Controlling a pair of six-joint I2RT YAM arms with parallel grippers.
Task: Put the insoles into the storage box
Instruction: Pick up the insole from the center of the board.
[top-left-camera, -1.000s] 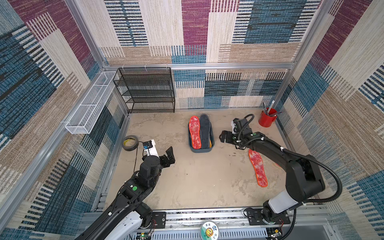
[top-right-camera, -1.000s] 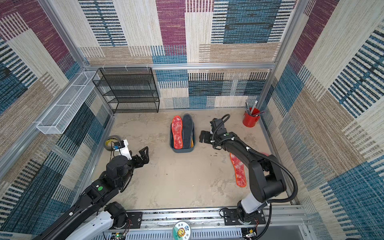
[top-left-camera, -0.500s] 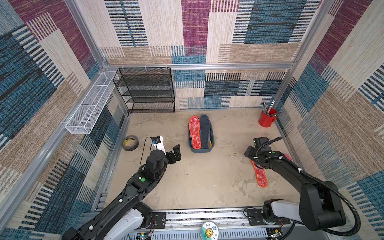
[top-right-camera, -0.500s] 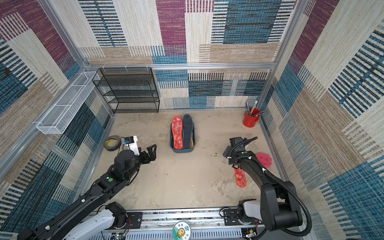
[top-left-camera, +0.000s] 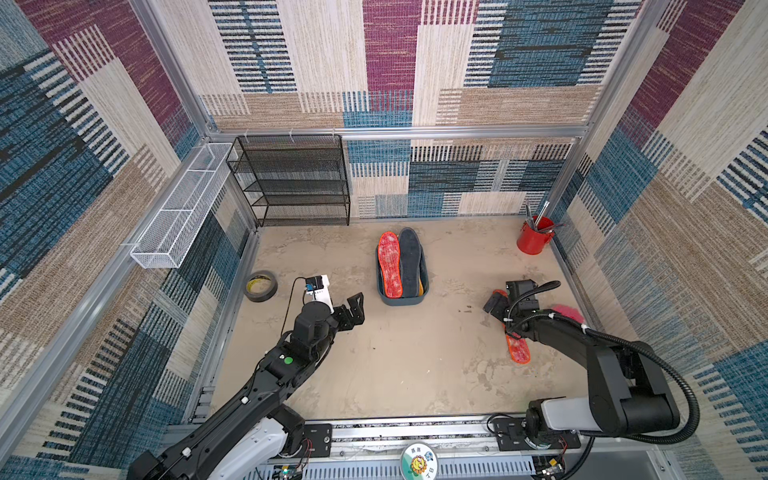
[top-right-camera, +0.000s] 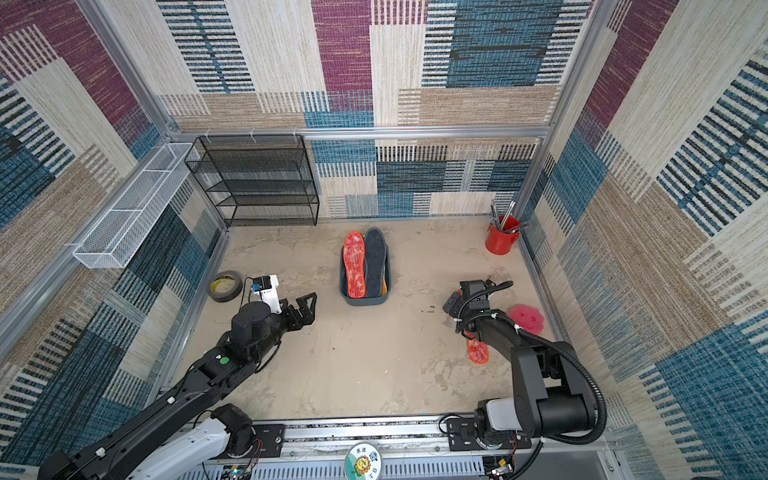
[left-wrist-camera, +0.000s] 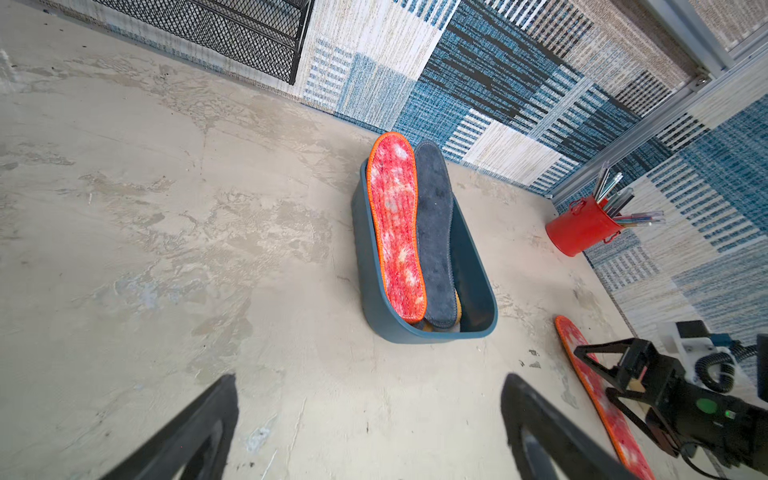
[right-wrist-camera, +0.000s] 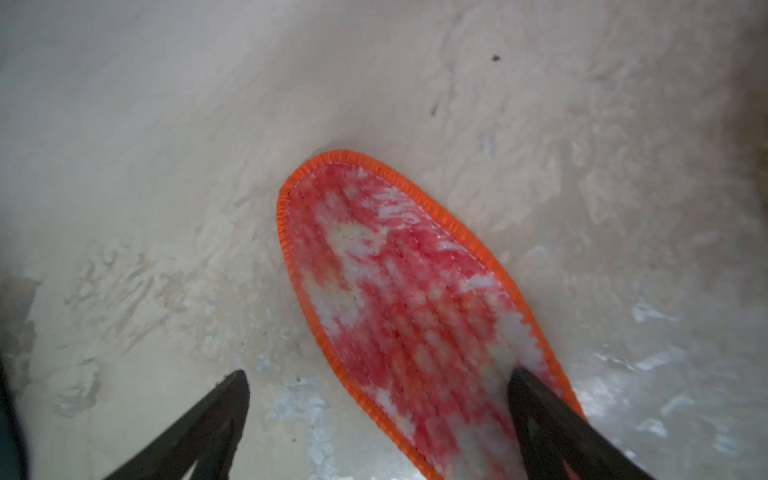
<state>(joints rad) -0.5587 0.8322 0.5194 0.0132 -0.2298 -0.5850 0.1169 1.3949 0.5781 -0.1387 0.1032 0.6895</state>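
Left fingers (left-wrist-camera: 195, 432) stood wide, left of the storage box (top-left-camera: 401, 300), whose mottled insole (top-left-camera: 390, 266) and grey insole (top-left-camera: 409, 262) overhung its far rim, seemingly too long. Right fingers (right-wrist-camera: 548, 419), also wide, hung over the loose insole (right-wrist-camera: 407, 316) on the table (top-left-camera: 415, 365), likely to grab it.

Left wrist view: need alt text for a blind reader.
A teal storage box sits mid-floor holding a red-white insole and a dark grey insole, both overhanging its rim. The open left gripper frames the foreground; a second red-white insole lies by the open right gripper.
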